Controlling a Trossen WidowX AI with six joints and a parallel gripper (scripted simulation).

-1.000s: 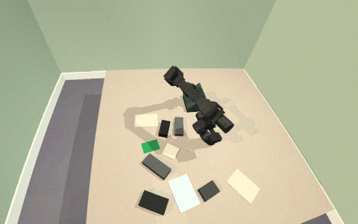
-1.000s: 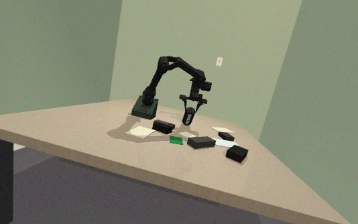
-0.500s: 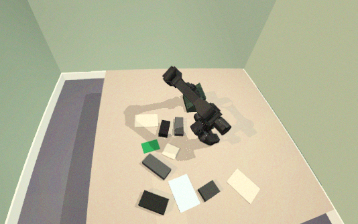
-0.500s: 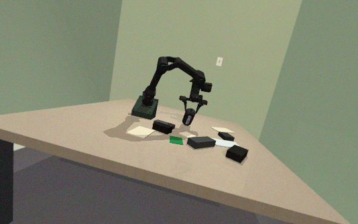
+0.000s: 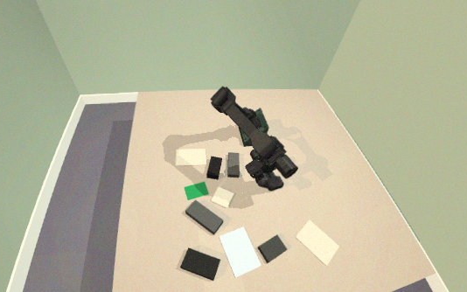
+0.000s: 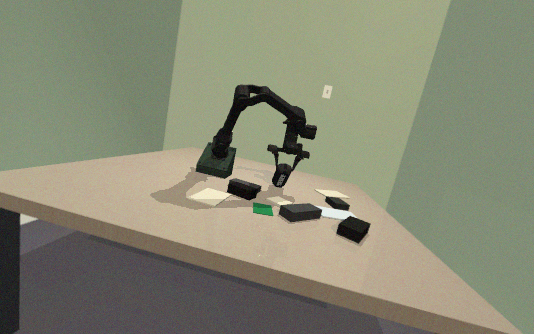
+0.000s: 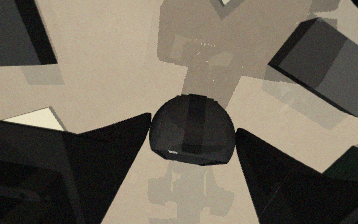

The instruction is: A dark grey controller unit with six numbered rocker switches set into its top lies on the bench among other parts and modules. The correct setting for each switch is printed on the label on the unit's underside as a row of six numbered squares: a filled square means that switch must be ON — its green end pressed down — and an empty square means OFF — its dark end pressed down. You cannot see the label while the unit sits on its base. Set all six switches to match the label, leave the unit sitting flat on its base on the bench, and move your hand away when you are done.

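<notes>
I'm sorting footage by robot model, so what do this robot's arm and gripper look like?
The arm is black, with slim links and chunky, rounded joints, on a dark green block base. The gripper has two black, tapering fingers. I can make out no cables or markings.

Matt pale bench (smooth); matt green card.

A square card lies beside a flat tile on the bench. A large sheet lies between two blocks.
</notes>
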